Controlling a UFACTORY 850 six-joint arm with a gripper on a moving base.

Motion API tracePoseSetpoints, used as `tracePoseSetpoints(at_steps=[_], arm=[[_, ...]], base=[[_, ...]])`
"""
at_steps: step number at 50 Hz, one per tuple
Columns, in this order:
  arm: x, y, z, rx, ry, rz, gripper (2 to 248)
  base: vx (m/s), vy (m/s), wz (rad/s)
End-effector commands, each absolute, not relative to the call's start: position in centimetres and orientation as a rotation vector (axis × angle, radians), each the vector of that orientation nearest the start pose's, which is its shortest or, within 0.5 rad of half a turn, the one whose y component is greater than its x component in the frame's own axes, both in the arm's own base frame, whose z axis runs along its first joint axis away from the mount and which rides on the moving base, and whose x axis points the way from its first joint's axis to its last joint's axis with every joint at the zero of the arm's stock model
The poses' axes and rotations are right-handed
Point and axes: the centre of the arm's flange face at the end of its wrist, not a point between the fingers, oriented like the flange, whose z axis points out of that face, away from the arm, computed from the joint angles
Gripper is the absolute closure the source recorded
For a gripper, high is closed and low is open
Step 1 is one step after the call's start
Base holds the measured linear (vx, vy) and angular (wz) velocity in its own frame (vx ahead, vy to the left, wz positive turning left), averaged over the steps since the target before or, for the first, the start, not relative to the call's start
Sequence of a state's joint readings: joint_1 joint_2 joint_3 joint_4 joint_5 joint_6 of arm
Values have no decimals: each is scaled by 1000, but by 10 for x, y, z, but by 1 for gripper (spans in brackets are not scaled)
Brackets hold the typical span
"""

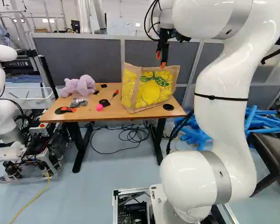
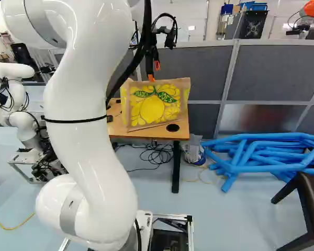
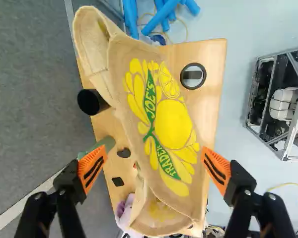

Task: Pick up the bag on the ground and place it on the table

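Bag [image 1: 150,91], tan with yellow lemon print, stands upright on wooden table [image 1: 107,114], toward table's right end in left base view. My gripper [image 1: 161,59] hangs above bag, fingers spread wide, nothing held. Wrist view shows orange pads [image 3: 92,169] well apart, bag ahead between them. Purple plush [image 1: 79,86] also on table; blue tubes [image 2: 261,157] heaped on floor beyond.
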State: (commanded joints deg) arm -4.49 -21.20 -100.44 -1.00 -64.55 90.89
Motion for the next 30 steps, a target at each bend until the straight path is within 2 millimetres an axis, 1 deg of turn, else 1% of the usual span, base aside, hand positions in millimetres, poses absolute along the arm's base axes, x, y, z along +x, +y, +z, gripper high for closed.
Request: tracePoseSetpoints(at_steps=[16,30], arm=[[608,-49,708,-2001,2186,-295,3],[608,-49,708,-2001,2186,-295,3]], base=[[-132,2,20],[-169,2,21]])
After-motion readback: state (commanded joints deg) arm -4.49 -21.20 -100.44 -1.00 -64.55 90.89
